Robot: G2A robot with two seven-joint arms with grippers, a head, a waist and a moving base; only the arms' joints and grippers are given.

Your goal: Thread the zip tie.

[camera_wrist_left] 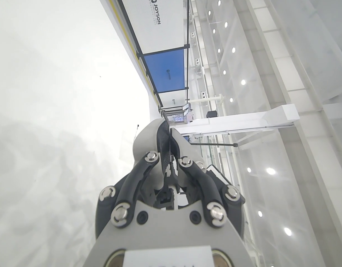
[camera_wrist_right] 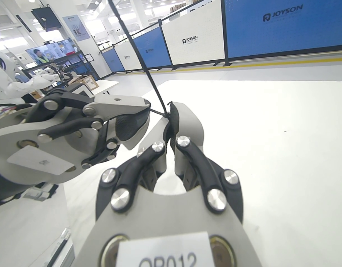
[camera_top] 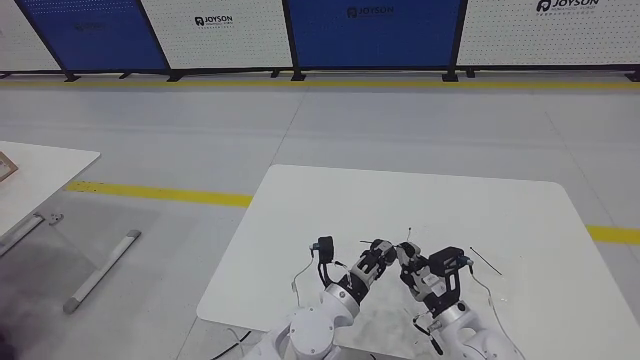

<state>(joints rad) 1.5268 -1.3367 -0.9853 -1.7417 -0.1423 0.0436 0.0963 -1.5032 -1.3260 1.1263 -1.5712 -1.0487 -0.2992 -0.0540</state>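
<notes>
The black zip tie [camera_wrist_right: 143, 68] stands tilted above the white table [camera_top: 400, 200], head uppermost. Its lower part is pinched in the closed right gripper [camera_wrist_right: 171, 115]. The left gripper [camera_wrist_left: 170, 130], closed too, clamps the thin tail just beside it. A second tie [camera_top: 486, 260] lies nearby. The wrist label [camera_wrist_right: 165, 254] is cut off. Blue and white fence panels [camera_top: 370, 10] carry logos.

A white rectangular table with rounded corners [camera_top: 450, 210] stands on a pale grey floor [camera_top: 400, 120] crossed by a yellow painted line [camera_top: 160, 193]. Well beyond its far edge runs a row of blue and white perforated partition panels [camera_top: 375, 10]. Off its left edge stands a second white table [camera_top: 40, 170].
</notes>
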